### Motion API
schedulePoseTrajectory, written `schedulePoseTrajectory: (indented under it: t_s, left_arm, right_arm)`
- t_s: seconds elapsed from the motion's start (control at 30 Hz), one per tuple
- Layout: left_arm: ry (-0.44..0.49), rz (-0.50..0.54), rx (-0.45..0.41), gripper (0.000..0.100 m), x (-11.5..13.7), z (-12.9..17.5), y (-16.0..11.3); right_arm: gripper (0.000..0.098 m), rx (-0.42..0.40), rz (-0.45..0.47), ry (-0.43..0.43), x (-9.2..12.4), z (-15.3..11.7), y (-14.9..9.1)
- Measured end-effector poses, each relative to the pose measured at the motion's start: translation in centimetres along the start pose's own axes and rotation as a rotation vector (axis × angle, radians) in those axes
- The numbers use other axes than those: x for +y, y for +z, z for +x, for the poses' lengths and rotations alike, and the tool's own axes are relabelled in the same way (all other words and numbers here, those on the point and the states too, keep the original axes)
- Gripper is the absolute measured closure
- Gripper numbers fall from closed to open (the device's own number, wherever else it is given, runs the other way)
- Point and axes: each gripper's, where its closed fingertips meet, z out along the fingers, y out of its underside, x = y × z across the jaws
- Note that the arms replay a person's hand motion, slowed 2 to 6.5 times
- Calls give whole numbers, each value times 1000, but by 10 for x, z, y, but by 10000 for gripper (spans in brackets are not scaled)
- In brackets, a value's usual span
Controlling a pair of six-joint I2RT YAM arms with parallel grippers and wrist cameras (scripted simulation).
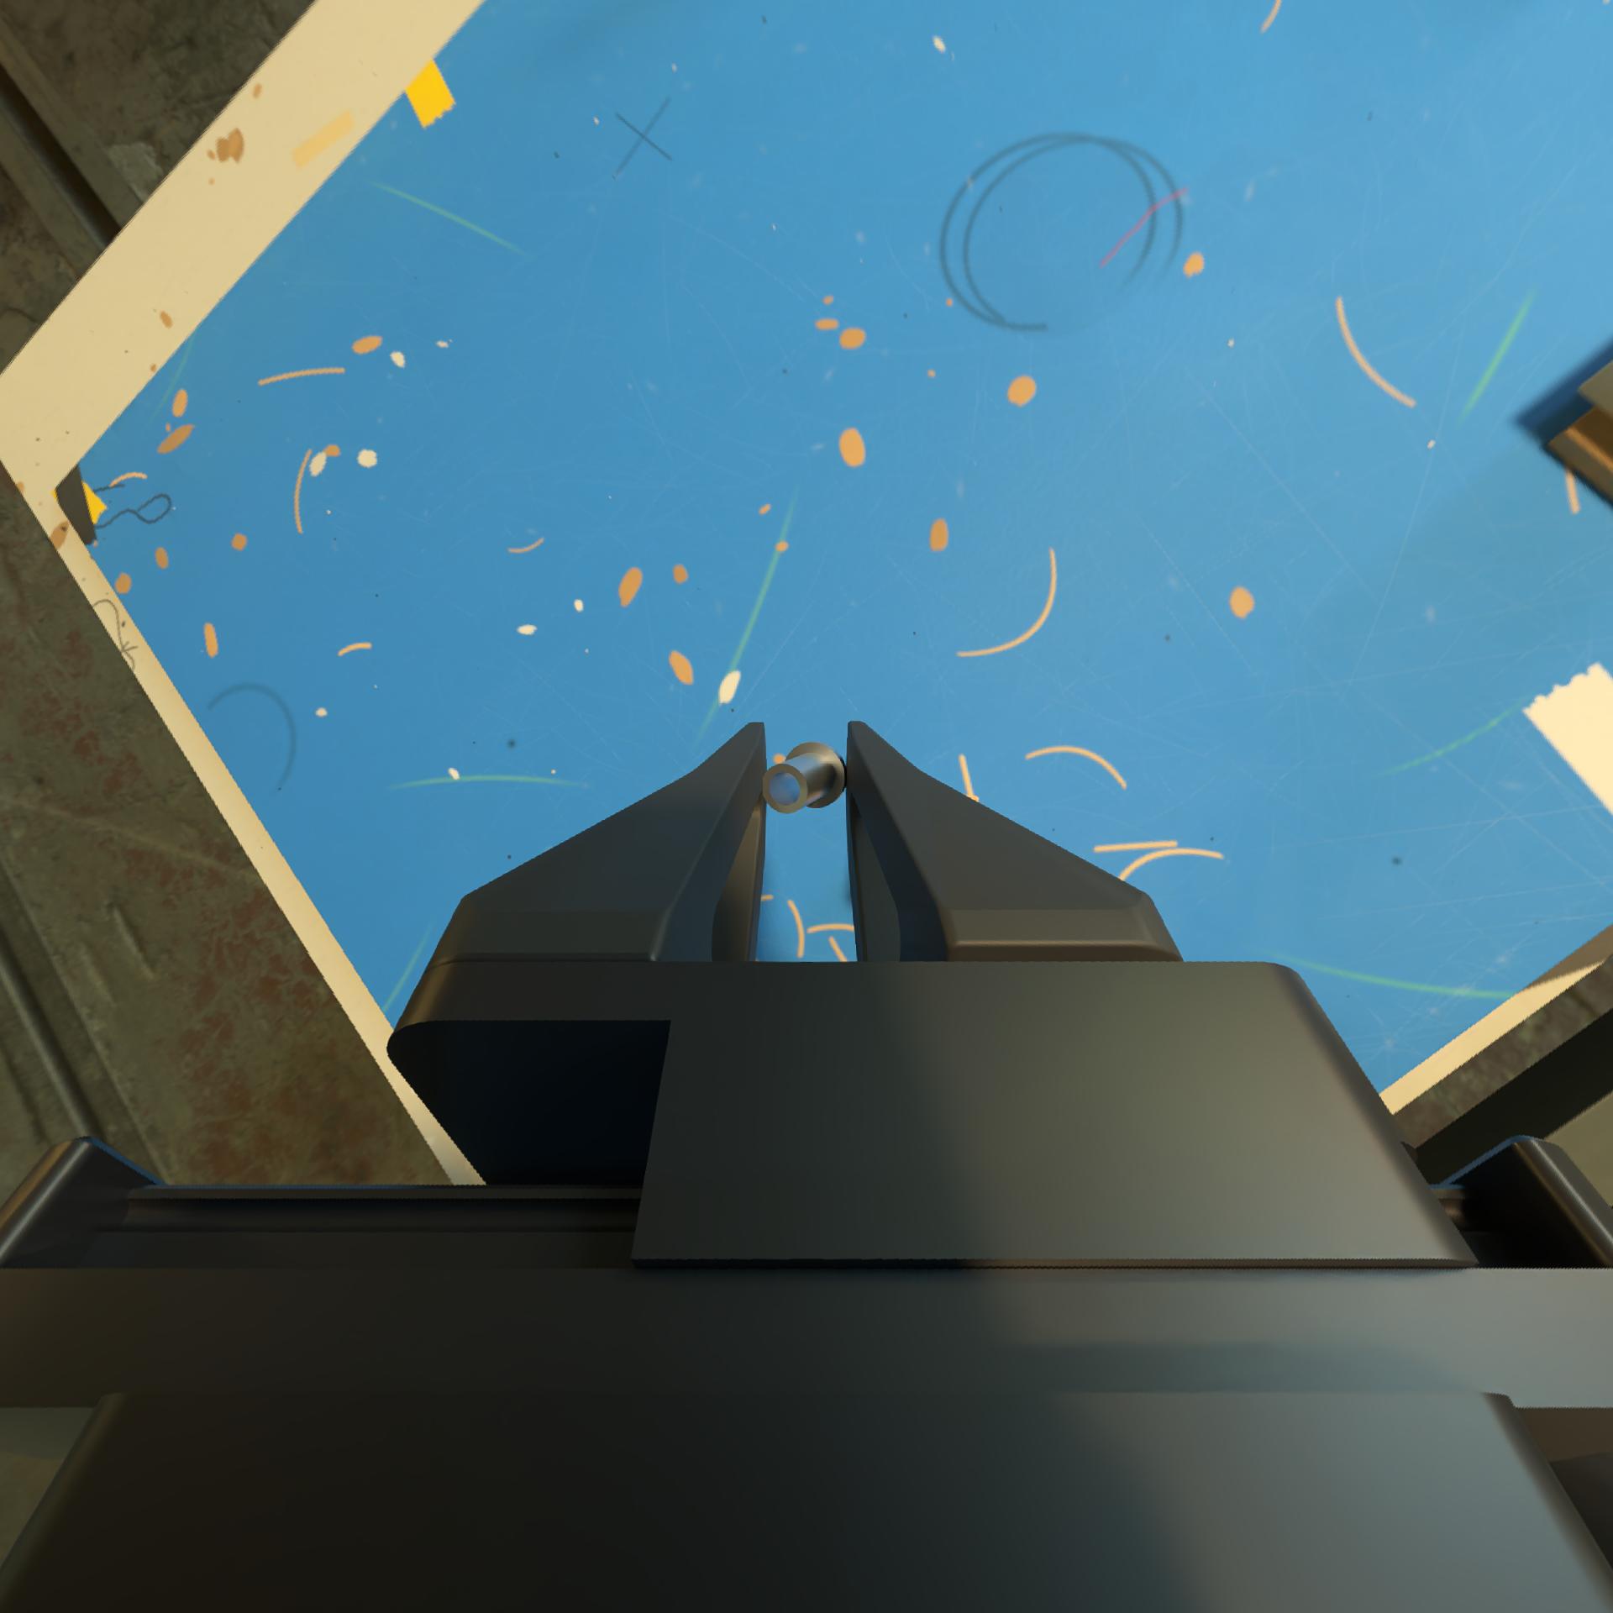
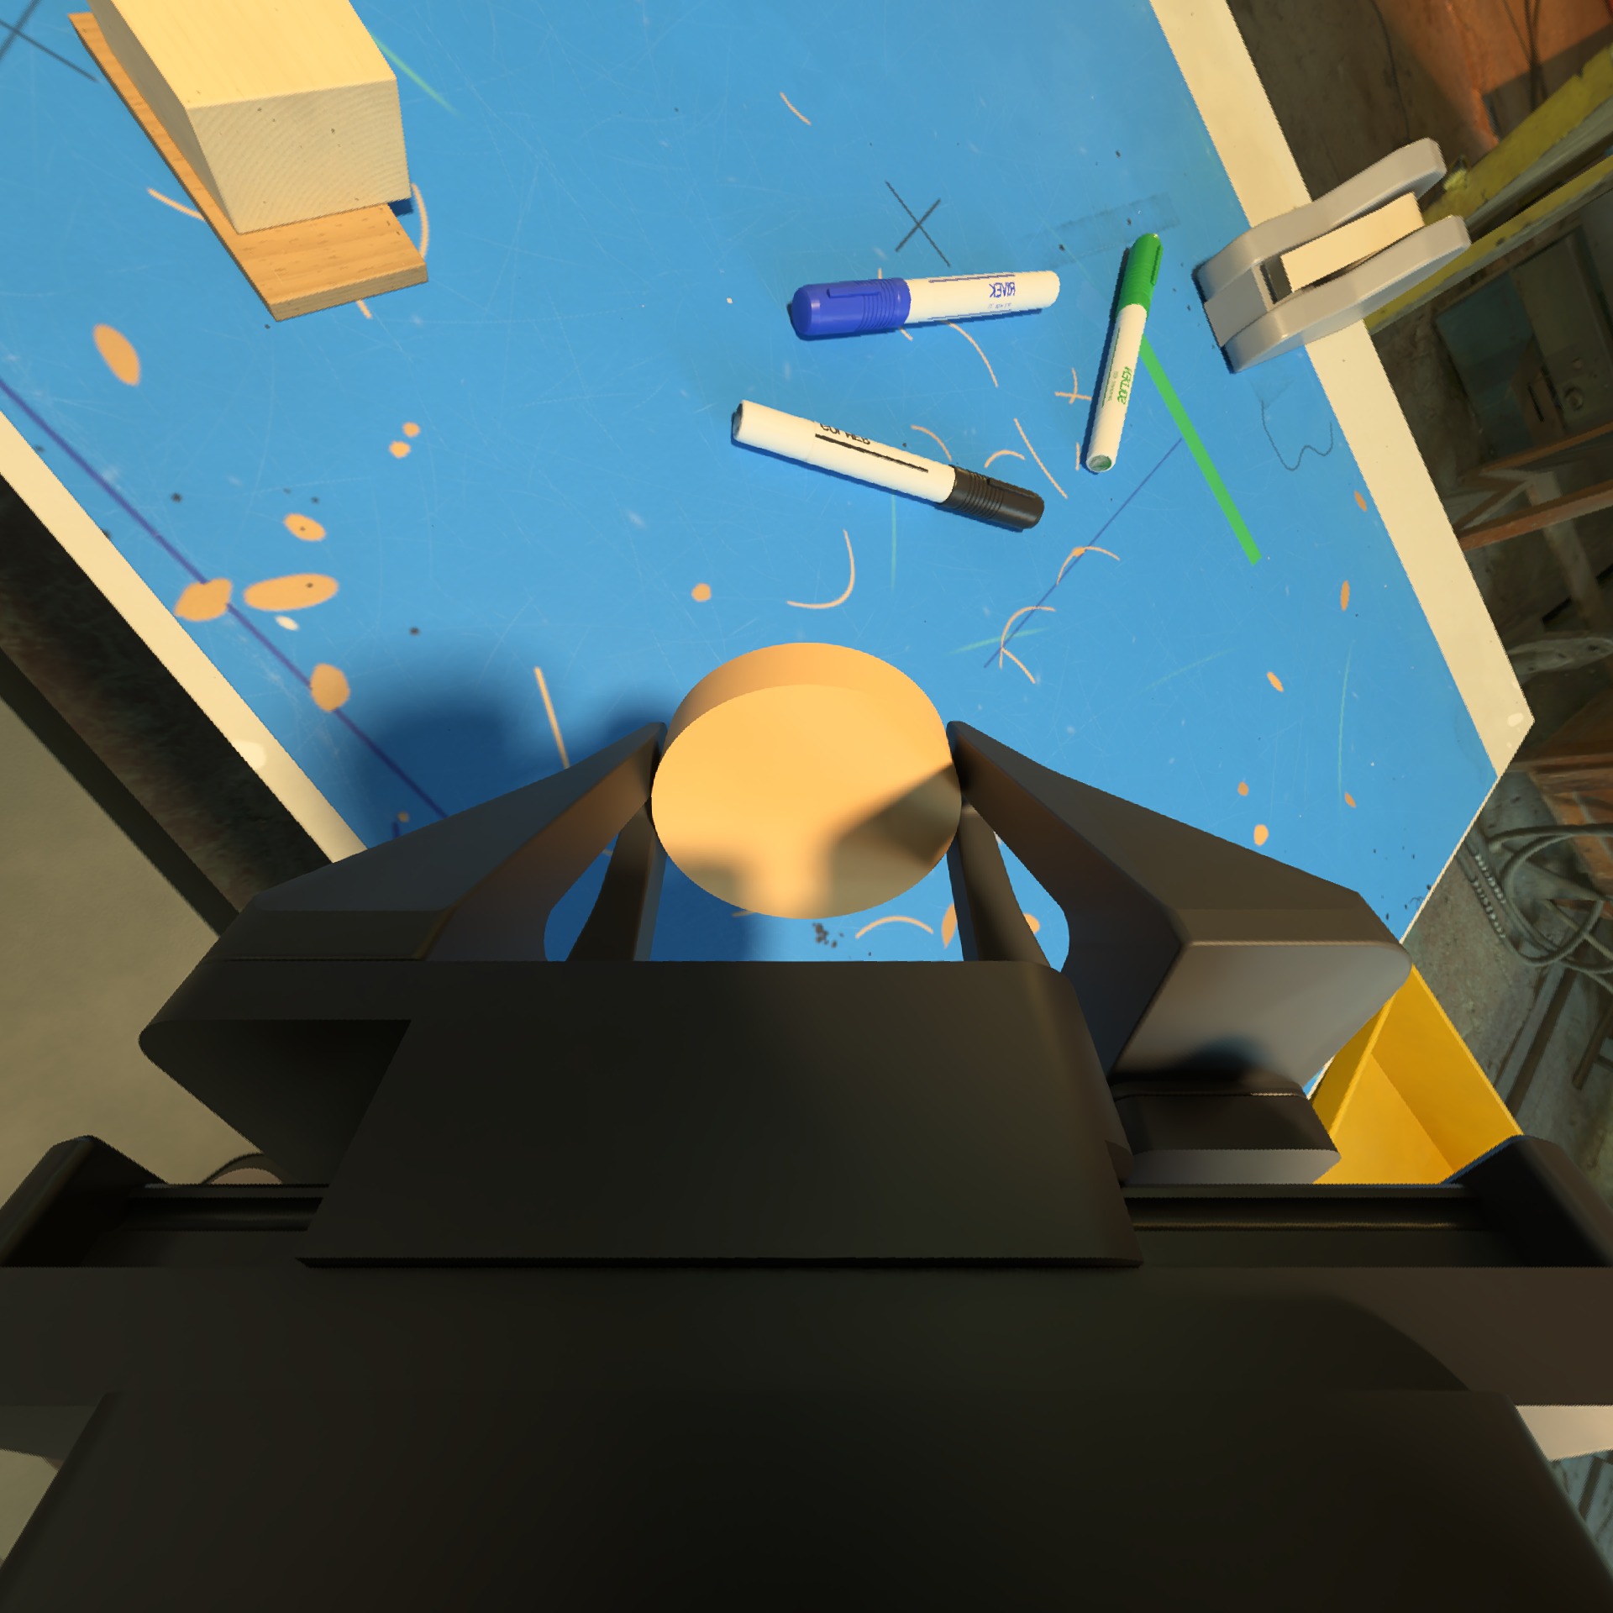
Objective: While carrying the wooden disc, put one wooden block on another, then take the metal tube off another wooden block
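In the left wrist view my left gripper [image 1: 805, 768] is shut on a short grey metal tube [image 1: 803, 778], held between the fingertips above the blue table top [image 1: 873, 489], its open end facing the camera. In the right wrist view my right gripper [image 2: 803, 768] is shut on a round wooden disc [image 2: 799, 785], held by its rim above the table. At the top left of that view a pale wooden block [image 2: 262, 105] lies on top of a flat, darker wooden block [image 2: 323, 257].
Three markers lie beyond the disc: a blue-capped one [image 2: 925, 304], a black-capped one [image 2: 886, 463] and a green one [image 2: 1126, 349]. A grey tape dispenser stands near the table's right edge. A yellow bin [image 2: 1405, 1091] sits at the right. A dark object [image 1: 1580, 419] shows at the right edge.
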Motion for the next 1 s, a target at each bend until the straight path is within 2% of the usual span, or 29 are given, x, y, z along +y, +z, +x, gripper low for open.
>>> schedulePoseTrajectory:
  t_s: [0.43,1.0]
  left_arm:
    - [-149,167,31,847,-25,-25,-24]
    - [-222,299,33,847,-59,-51,-52]
  right_arm:
    - [458,-2,2,-3,-2,-2,0]
    - [458,-4,5,-3,-2,-2,-1]
